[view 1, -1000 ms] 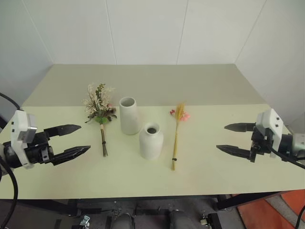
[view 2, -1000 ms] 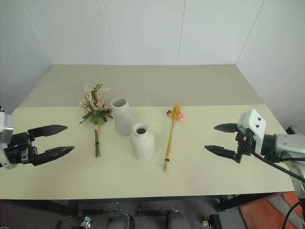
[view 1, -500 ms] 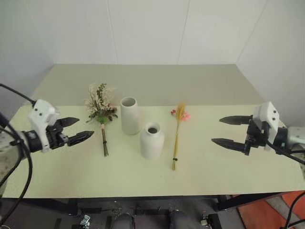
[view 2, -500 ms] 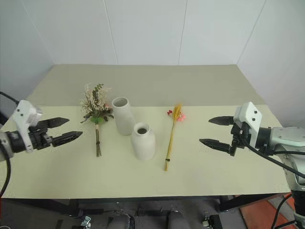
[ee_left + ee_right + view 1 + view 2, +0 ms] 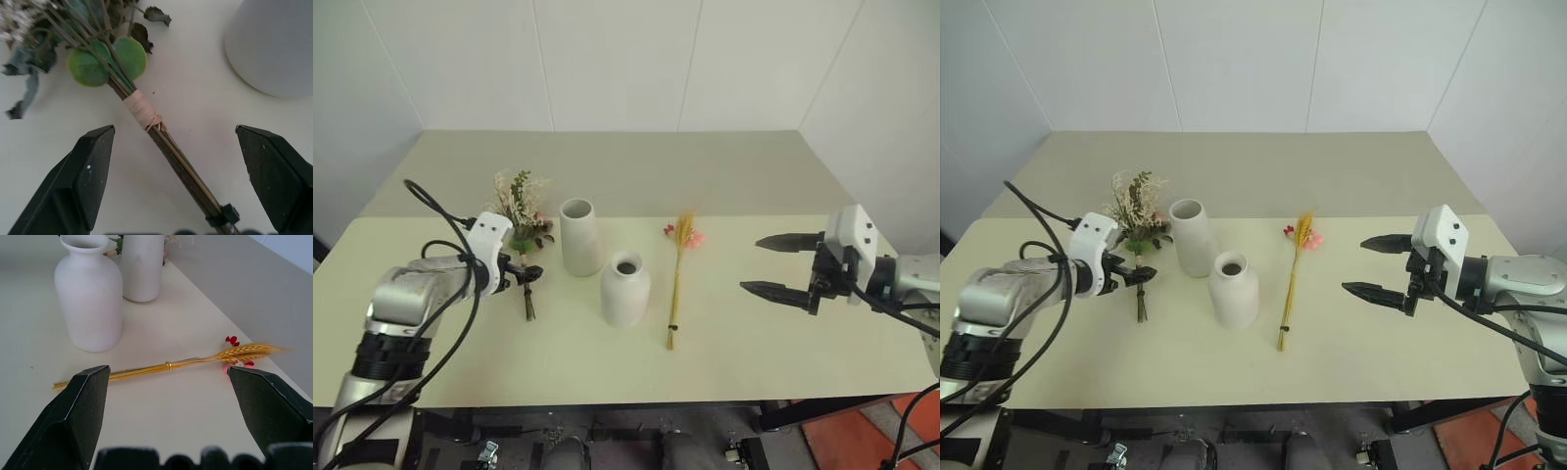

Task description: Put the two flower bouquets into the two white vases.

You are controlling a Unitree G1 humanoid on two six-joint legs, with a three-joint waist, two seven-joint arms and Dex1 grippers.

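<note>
On the pale green worktop (image 5: 734, 176) two matte white ceramic vases stand close together near the middle: a taller tapered cylinder with a wide mouth (image 5: 578, 236) and, just in front of it and slightly to its right, a shorter rounded bottle-shaped vase with a narrow neck (image 5: 625, 288).

To the left of the tall vase lies the bushy bouquet of cream dried sprigs, pink roses and green leaves (image 5: 519, 213), its head pointing toward the far wall and its dark stem (image 5: 181, 169) running back toward the near edge. The left gripper (image 5: 521, 275) is down at this stem with its black fingers (image 5: 85, 171) spread wide, one on either side — the wrist view shows the stem, bound with a pale tape wrap (image 5: 142, 110), lying flat on the worktop in the gap between them, touched by neither finger. Nothing is grasped.

To the right of the bottle vase lies the slim yellow wheat-like bunch with pink-red balls at its head (image 5: 677, 269), also flat on the worktop, head away from the robot.

The right gripper (image 5: 781, 266) hovers above the worktop well to the right of that bunch, fingers apart and empty — pointing toward the wheat bunch and the vases, as its wrist view shows.
</note>
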